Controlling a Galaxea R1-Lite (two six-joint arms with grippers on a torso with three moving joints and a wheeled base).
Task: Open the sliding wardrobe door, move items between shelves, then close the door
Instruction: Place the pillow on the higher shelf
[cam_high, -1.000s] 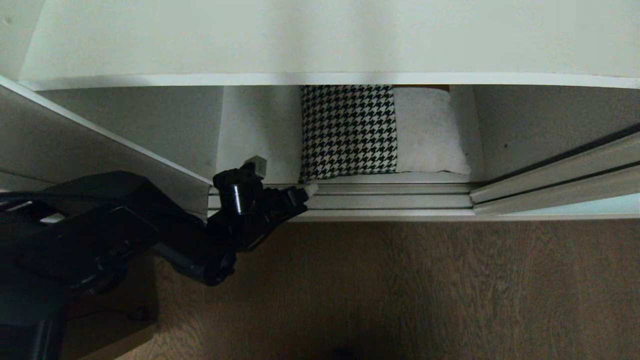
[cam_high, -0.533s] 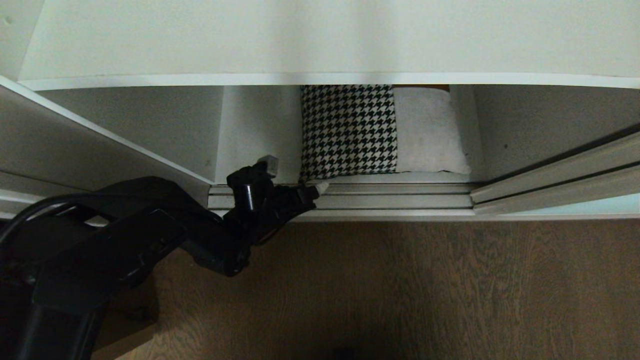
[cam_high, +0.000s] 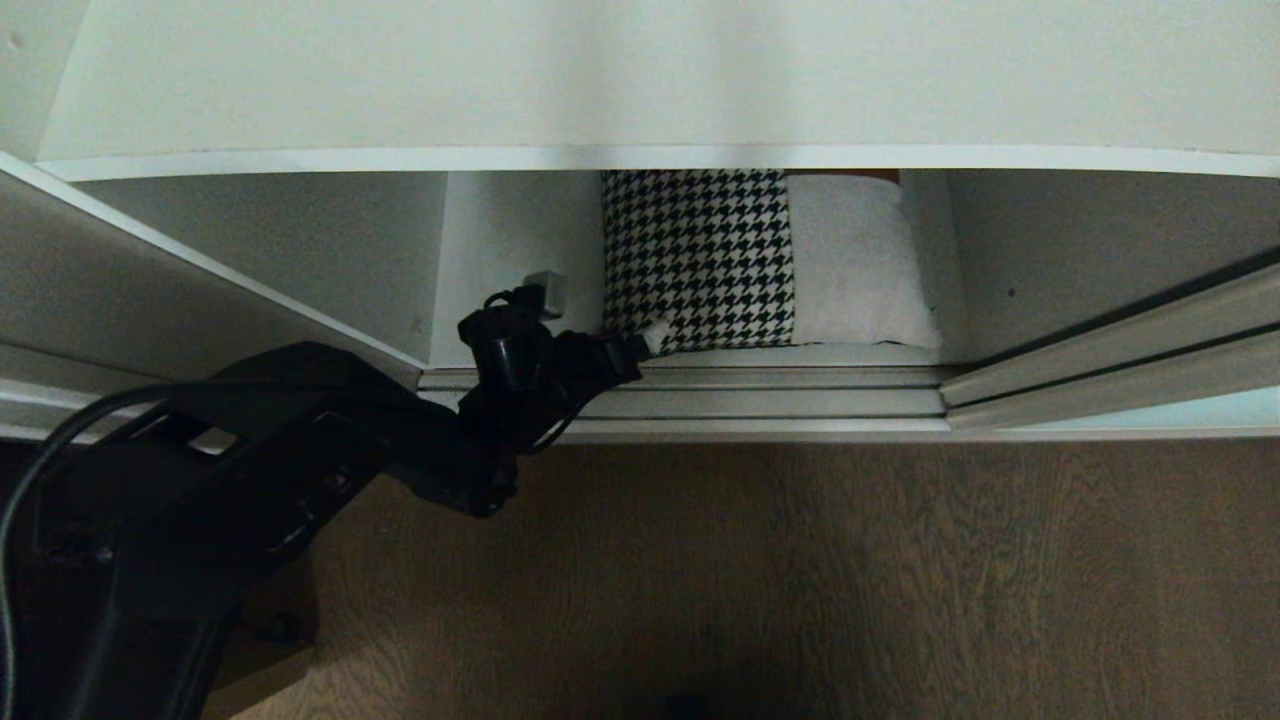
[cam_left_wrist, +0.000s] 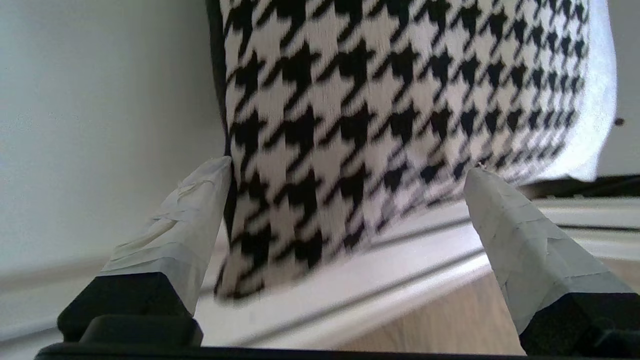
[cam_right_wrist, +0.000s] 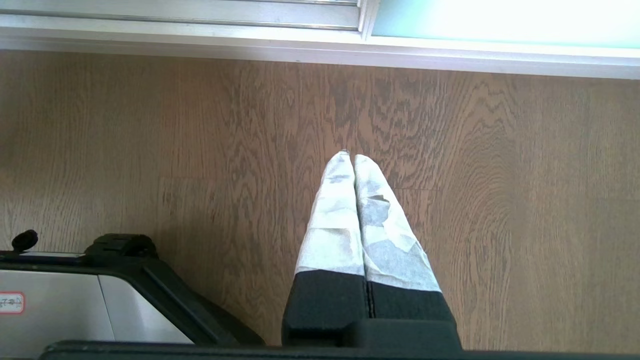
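Cushion (cam_high: 765, 262), one only, lies on the lowest shelf (cam_high: 520, 260) inside the wardrobe, houndstooth half toward the left, light-grey patch toward the right, its front edge just behind the ridged floor track (cam_high: 760, 400). A second shelf (cam_high: 640, 80) hangs above it, covering the cushion's far part. So: one cushion, two shelves in sight, one sliding door.

Sliding wardrobe door (cam_high: 1130, 345) stands pushed over to the right, leaving the middle bay open; its aqua glass shows at the far right edge.

Left arm reaches in low from the left, forearm across the floor track, wrist angled toward the cushion's near left corner. Left gripper (cam_high: 600, 320) has its jaws spread wide; in the wrist view the two taped fingers (cam_left_wrist: 190, 220) straddle the houndstooth corner, one at the cushion's dark side edge, the other off the front edge over the track. Whether either finger touches the fabric cannot be told. Nothing is clamped.

Right gripper (cam_right_wrist: 350, 160) hangs parked over the wooden floor (cam_right_wrist: 500, 200), taped fingers pressed together, holding nothing.

Against a second ago: the left gripper has pushed forward from over the track to the cushion's corner, jaws a little wider. Cushion, door and shelves unmoved.
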